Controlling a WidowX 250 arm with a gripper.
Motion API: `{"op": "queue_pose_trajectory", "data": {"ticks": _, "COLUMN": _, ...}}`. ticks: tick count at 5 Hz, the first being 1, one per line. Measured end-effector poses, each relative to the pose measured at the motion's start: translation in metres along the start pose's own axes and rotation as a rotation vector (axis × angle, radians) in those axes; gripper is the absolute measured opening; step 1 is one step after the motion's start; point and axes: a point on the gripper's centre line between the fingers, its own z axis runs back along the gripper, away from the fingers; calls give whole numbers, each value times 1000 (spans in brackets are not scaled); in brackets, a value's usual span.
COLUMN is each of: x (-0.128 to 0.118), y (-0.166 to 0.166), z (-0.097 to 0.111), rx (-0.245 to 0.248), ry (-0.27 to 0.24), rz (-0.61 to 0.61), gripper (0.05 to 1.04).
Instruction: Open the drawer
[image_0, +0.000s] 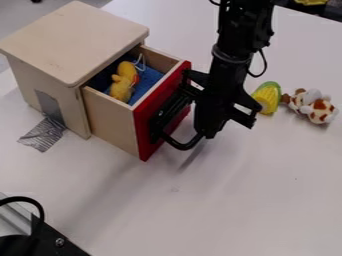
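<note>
Camera view: one red-fronted drawer (113, 118), pulled open, yellow toy (123, 82) inside it; one black gripper (206, 127), fingers apart, at its front.

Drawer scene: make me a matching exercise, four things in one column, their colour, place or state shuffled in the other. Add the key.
Things
1. Drawer
2. Toy in the drawer
3. Tape
4. Spotted plush toy

Colour, place or state
A. Grey, running from the side of the wooden cabinet onto the table
B. Just right of the corn toy in the view
C. Standing open, with a red front
D. Yellow, against blue material

Right pairs: 1-C, 2-D, 3-A, 4-B
</note>
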Motion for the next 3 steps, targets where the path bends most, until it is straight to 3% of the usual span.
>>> {"op": "queue_pose_trajectory", "data": {"ticks": 3, "x": -2, "y": -7, "z": -3, "rx": 1, "ry": 15, "rz": -21, "gripper": 108}}
